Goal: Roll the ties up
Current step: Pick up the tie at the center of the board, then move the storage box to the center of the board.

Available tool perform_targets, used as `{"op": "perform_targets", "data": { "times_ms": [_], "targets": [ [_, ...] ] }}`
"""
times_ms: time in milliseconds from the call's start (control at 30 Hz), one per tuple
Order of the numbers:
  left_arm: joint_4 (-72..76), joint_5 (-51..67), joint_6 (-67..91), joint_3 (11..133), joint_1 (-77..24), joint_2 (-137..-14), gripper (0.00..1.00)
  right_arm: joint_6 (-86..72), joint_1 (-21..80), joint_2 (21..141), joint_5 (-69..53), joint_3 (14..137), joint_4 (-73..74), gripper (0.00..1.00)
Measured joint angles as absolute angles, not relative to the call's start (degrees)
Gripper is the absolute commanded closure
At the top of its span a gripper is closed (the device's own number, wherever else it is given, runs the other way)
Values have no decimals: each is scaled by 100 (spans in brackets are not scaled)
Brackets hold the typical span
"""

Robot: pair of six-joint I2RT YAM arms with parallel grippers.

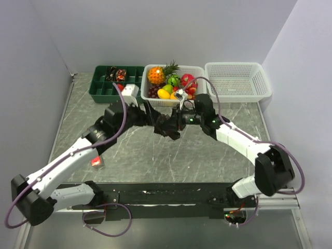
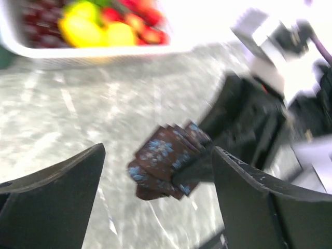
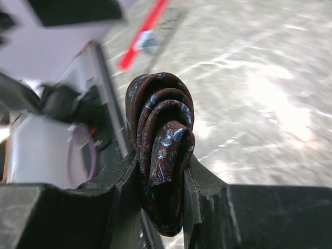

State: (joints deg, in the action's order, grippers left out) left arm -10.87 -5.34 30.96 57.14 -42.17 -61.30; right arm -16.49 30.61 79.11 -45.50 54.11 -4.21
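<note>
Marble table [image 1: 155, 161], bare across its middle. Along its far edge, right to left, stand an empty white basket [image 1: 233, 65], a fruit basket [image 1: 147, 69] and a green compartment tray [image 1: 101, 94]. My two arms meet above the table's centre, just near of the fruit basket. My left gripper [image 2: 158, 155] stands wide open and holds nothing, its jaws either side of the roll but apart from it. My right gripper [image 3: 161, 179] is clamped on the rolled tie [image 3: 162, 124], pinching the coil's lower half, I judge so the windings cannot spring loose. Free room lies on the near side, across the bare middle; the fruit basket's near rim is the closest obstacle.
</note>
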Motion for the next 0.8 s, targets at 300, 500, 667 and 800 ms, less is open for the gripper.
{"op": "perform_targets", "data": {
  "times_ms": [300, 500, 667, 800],
  "targets": [
    [-1100, -384, 3468, 6211, -2359, -7192, 8, -1754, 3262, 9483, -3151, 7157, 331, 100],
    [-875, -21, 3800, 6576, -1033, -8075, 17, -1802, 3354, 10453, -2888, 8733, 550, 100],
    [-701, 165, 3887, 7408, -475, -9513, 46, -1999, 3435, 11343, -2268, 10241, 591, 100],
    [-727, 191, 3848, 8399, -427, -10685, 60, -2115, 3533, 11762, -1420, 10652, 320, 100]
  ]
}}
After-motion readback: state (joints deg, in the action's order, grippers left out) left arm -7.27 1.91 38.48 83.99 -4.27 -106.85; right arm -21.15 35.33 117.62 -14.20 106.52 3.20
